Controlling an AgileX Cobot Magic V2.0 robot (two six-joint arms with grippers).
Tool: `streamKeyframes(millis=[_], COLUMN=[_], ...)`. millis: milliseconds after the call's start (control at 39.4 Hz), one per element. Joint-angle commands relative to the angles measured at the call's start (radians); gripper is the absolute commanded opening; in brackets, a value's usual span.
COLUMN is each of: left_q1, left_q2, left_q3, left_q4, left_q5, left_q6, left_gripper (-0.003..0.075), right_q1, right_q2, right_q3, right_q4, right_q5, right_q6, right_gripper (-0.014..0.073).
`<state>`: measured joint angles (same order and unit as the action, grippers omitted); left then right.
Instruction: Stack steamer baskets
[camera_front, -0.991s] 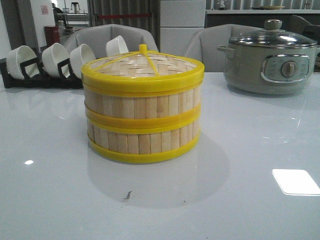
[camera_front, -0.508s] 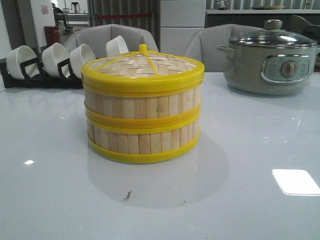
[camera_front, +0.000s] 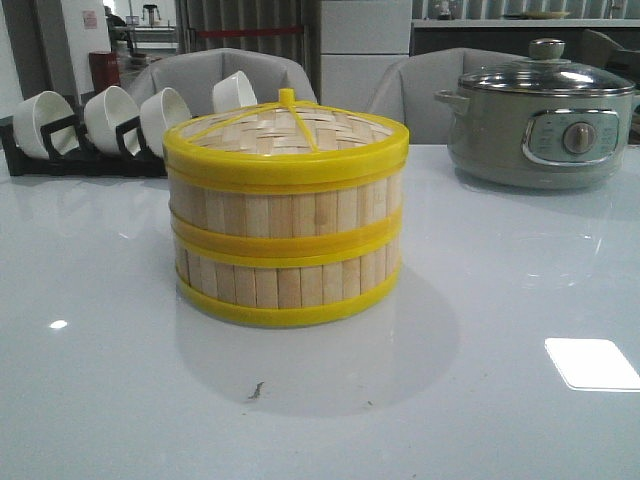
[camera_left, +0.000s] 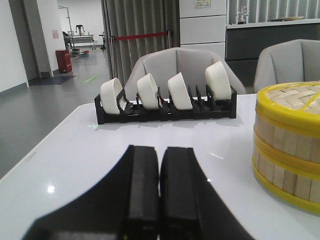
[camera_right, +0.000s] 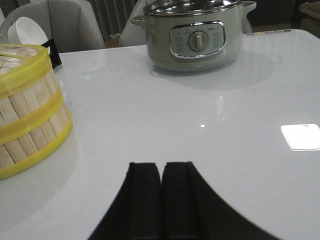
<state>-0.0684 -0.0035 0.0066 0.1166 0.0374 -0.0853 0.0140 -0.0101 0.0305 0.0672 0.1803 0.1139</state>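
Observation:
Two steamer baskets of pale bamboo slats with yellow hoop rims stand stacked in the middle of the white table: the upper basket (camera_front: 287, 180) sits squarely on the lower basket (camera_front: 288, 280). The stack also shows in the left wrist view (camera_left: 290, 145) and in the right wrist view (camera_right: 27, 110). My left gripper (camera_left: 160, 152) is shut and empty, low over the table to the left of the stack. My right gripper (camera_right: 161, 167) is shut and empty, to the right of the stack. Neither gripper shows in the front view.
A grey-green electric pot (camera_front: 545, 125) with a glass lid stands at the back right, also in the right wrist view (camera_right: 195, 37). A black rack of white bowls (camera_front: 100, 125) stands at the back left, also in the left wrist view (camera_left: 165, 97). Grey chairs stand behind the table.

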Motion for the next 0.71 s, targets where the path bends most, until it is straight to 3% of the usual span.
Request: streamKeyframes(millis=[0,686], left_q1=[-0.003,-0.003], left_q2=[-0.013,-0.013], left_q3=[0.001,0.001], left_q4=[0.001,0.001], left_q5=[-0.091,-0.091], left_q6=[-0.007,-0.007], left_gripper=[0.0085,0.0085], right_q1=[-0.006,-0.006], right_q2=[-0.021,-0.021], right_q3=[-0.015,-0.015], right_q4=[0.001,0.001], right_q5=[-0.097,-0.082], right_q6=[-0.002,-0.002], right_gripper=[0.0054,0.0054])
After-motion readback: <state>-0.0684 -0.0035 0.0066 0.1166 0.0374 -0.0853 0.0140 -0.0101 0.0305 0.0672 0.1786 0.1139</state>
